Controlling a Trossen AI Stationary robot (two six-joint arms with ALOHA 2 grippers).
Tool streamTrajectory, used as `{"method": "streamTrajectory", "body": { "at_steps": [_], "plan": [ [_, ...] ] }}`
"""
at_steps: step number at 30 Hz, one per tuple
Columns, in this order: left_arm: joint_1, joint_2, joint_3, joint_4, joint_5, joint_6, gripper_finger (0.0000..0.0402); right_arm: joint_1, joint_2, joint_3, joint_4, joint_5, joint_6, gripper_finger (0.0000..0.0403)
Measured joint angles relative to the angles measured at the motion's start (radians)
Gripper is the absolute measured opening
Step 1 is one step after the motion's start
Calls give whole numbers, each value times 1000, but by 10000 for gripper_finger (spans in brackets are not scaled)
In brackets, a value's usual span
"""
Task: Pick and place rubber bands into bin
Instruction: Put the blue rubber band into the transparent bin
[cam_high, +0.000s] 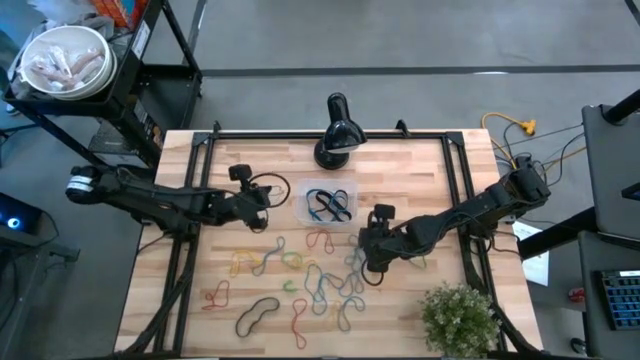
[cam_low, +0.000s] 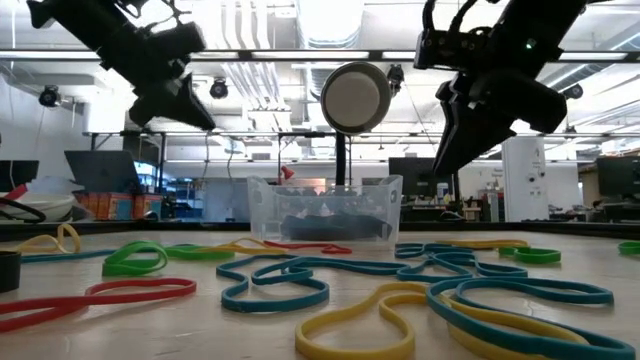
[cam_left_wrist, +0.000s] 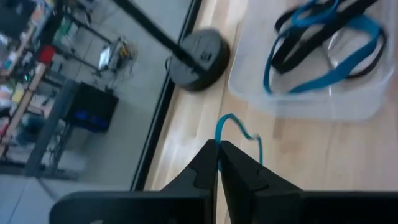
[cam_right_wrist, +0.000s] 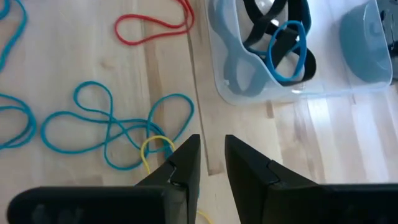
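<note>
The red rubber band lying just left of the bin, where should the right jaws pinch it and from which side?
Pinch the red rubber band from straight above, across a single strand at its rounded end, which lies flat on bare wood, clear of the bin wall and the blue bands.

Pale wood-grain table (cam_high: 420, 170), clear plastic bin (cam_high: 327, 207) with blue and black rubber bands (cam_high: 330, 205) inside, loose bands in blue (cam_right_wrist: 112, 127), red (cam_right_wrist: 152, 25), yellow (cam_low: 370, 325) and green (cam_low: 135, 258), black lamp base (cam_high: 333, 152), green leafy plant (cam_high: 460, 318)
</note>
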Motion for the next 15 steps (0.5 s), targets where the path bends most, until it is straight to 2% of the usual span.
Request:
{"method": "streamTrajectory", "body": {
  "at_steps": [10, 15],
  "plan": [
    [-44, 0, 0, 253, 6, 178, 0, 0, 0, -21, 1, 16, 21, 68],
    [-44, 3, 0, 395, 60, 259, 0, 0, 0, -33, 1, 17, 38, 68]
  ]
}}
